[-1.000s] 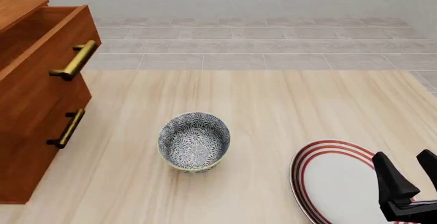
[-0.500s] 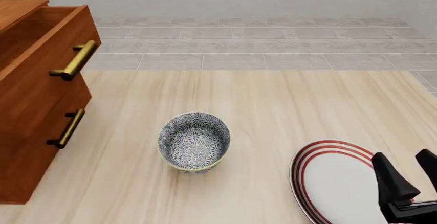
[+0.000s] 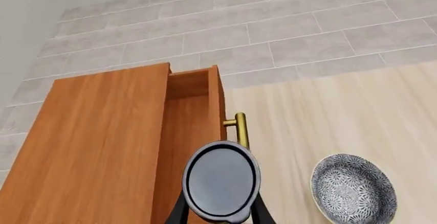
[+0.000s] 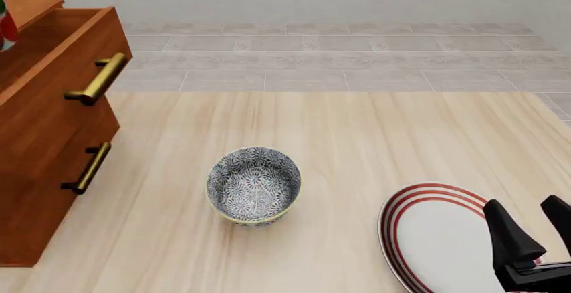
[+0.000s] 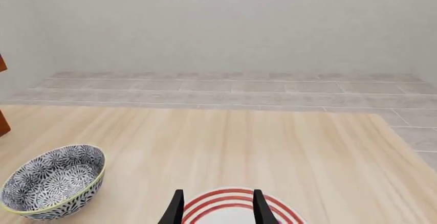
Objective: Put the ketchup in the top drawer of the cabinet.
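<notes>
The ketchup (image 3: 222, 180) shows its dark glossy round top in the left wrist view, held between the fingers of my left gripper (image 3: 220, 209). It hangs above the open top drawer (image 3: 193, 127) of the cabinet (image 3: 102, 147). In the front view only a red and green sliver of the ketchup (image 4: 5, 29) shows at the left edge, over the pulled-out top drawer (image 4: 53, 85) with its brass handle (image 4: 98, 79). My right gripper (image 4: 533, 229) is open and empty over a plate.
A blue-grey patterned bowl (image 4: 254, 184) stands mid-table, right of the cabinet (image 4: 36, 186). A white plate with red rings (image 4: 428, 239) lies at the front right. The lower drawer's handle (image 4: 87, 168) sticks out from the shut front.
The ketchup has come into the front view at the left edge, above the open drawer. My right gripper has shifted very slightly left.
</notes>
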Available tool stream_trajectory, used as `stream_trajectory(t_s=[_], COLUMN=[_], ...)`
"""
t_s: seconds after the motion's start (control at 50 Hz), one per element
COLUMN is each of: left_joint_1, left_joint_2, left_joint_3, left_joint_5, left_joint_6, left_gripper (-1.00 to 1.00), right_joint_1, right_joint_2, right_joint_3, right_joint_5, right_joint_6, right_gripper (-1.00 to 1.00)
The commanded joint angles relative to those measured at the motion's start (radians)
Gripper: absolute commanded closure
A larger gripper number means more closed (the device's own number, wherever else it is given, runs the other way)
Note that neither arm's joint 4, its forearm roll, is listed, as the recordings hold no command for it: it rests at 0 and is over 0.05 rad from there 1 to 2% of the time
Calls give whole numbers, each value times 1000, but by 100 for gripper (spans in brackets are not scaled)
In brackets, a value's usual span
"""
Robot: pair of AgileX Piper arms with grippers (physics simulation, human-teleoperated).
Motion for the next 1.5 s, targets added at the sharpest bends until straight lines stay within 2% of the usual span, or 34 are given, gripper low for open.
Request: stream_trajectory(t_s=[0.02,0.18,0.4,0.42,0.44,0.76,0.94,1.28,1.5], left_joint_1=[33,48,73,83,94,135,141,172,167], left_joint_2=[21,16,30,29,40,71,80,60,60], left_joint_3=[17,25,-34,-29,-31,-56,-39,89,133], left_joint_5=[-22,-33,-4,-13,-17,-22,-35,-103,-129], left_joint_6=[23,25,26,43,27,36,41,101,98], left_gripper=[100,100,100,100,100,100,100,100,100], right_joint_1=[1,1,3,3,4,5,5,7,6], right_joint_2=[5,9,20,19,18,40,48,47,43], right_joint_3=[1,2,3,3,4,4,4,4,4], right_joint_5=[-4,-9,-18,-18,-17,-35,-42,-37,-32], right_joint_6=[1,2,0,0,0,-1,-1,-2,-2], right_gripper=[-100,-100,-100,-100,-100,-100,-100,-100,-100])
